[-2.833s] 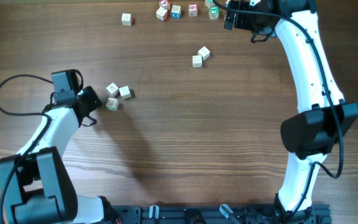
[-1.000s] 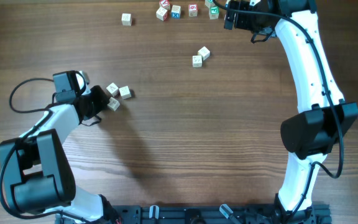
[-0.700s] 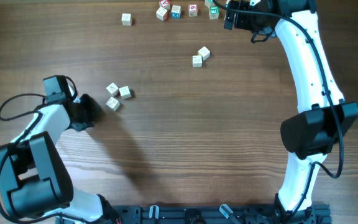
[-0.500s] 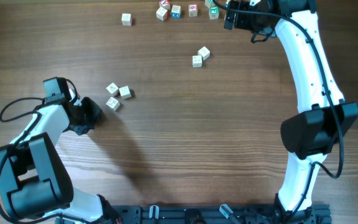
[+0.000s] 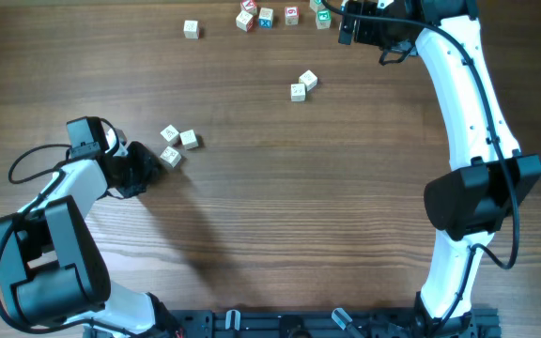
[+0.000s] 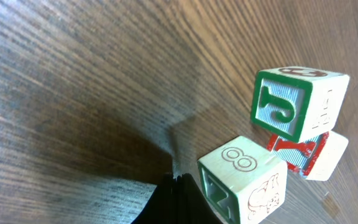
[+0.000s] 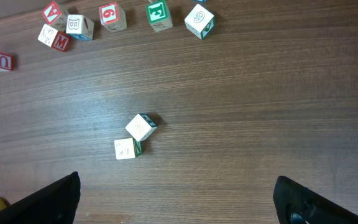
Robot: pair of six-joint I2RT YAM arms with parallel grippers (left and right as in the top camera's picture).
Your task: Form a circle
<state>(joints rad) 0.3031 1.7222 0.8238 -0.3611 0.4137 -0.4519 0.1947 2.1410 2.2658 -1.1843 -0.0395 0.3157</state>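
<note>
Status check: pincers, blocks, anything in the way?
Left pincer shut, empty, beside three bunched blocks, not ringed yet. Right pincer open near far row of blocks. Nothing blocking.

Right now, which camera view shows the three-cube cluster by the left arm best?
The left wrist view: the three-cube cluster appears close up, with a green J, an 8 and red print readable. Overhead shows only three tiny pale cubes; the right wrist view doesn't clearly show them.

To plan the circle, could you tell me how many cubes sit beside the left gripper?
3: upper cube, right cube, lower cube nearest the left gripper. None seems hidden.
</note>
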